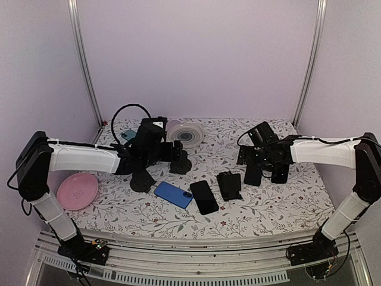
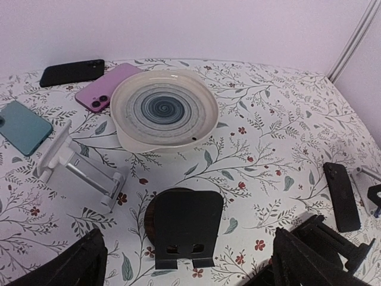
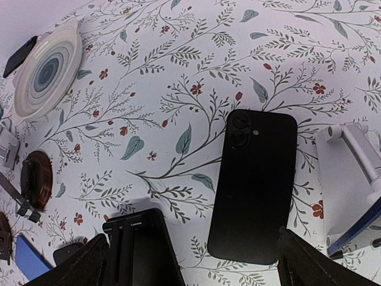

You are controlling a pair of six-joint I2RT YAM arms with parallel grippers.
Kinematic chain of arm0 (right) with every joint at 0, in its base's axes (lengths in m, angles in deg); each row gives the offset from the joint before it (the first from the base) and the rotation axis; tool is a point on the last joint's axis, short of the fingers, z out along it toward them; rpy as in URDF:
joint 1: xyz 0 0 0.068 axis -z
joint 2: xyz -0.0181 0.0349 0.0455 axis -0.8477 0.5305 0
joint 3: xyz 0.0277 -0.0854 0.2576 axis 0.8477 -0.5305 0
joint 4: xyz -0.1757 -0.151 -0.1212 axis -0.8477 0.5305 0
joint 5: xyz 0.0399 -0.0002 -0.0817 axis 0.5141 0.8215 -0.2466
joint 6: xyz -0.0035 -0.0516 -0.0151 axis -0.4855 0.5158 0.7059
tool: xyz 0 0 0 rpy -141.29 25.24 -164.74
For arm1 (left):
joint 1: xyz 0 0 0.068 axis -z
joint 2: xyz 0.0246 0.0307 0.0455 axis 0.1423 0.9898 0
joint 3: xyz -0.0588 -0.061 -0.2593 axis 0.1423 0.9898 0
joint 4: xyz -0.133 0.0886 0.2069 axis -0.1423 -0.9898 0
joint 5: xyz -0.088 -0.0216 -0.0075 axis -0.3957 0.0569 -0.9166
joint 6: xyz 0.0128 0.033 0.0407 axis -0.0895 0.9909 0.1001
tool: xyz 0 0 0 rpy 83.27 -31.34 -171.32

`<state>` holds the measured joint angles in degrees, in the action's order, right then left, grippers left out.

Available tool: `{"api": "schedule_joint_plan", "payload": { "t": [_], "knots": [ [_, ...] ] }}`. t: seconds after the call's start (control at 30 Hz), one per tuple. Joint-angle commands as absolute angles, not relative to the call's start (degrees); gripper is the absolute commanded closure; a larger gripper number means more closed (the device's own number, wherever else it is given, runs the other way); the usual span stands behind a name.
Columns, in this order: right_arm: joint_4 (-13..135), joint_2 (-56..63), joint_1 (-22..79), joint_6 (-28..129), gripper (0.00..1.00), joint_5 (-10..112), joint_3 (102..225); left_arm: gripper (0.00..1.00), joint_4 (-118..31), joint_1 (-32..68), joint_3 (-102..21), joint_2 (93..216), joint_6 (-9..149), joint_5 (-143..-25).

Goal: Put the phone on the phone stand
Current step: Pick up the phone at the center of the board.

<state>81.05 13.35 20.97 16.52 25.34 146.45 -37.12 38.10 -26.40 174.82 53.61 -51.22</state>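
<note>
A black phone (image 3: 256, 190) lies face down on the flowered table (image 1: 286, 208), just ahead of my open right gripper (image 3: 196, 262) (image 1: 266, 174) and nearer its right finger. A black phone stand (image 3: 140, 250) (image 1: 229, 185) stands by that gripper's left finger. My left gripper (image 2: 187, 253) (image 1: 159, 170) is open, with a second black phone stand (image 2: 184, 229) on a round wooden base between its fingers, untouched. A blue phone (image 1: 173, 194) and another black phone (image 1: 204, 197) lie near the front middle.
Behind the left stand are a white bowl (image 2: 164, 113) (image 1: 186, 134), a white folding stand (image 2: 77, 164), and teal (image 2: 24, 128), purple (image 2: 107, 86) and black (image 2: 71, 71) phones. A white stand (image 3: 351, 173) is right of the right gripper. A pink plate (image 1: 77, 190) lies front left.
</note>
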Motion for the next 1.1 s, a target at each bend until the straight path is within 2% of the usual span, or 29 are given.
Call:
{"api": "schedule_joint_plan", "payload": {
  "t": [0.0, 0.33, 0.67, 1.07],
  "knots": [
    [83.0, 17.6, 22.6, 13.5, 0.07, 23.8, 150.1, 0.03, -37.0, 38.7, -25.0, 172.7, 53.0, -50.3],
    [83.7, 26.1, 27.0, 11.4, 0.16, 24.3, 154.1, 0.03, -37.4, 38.7, -24.1, 171.0, 53.1, -49.5],
    [87.9, 34.6, 28.3, 10.7, 0.17, 21.6, 160.3, 0.03, -37.3, 38.7, -23.6, 170.7, 53.0, -49.4],
    [89.6, 38.6, 28.9, 9.5, 0.17, 20.0, 161.5, 0.03, -37.1, 38.7, -22.8, 170.6, 52.8, -49.3]
  ]
}}
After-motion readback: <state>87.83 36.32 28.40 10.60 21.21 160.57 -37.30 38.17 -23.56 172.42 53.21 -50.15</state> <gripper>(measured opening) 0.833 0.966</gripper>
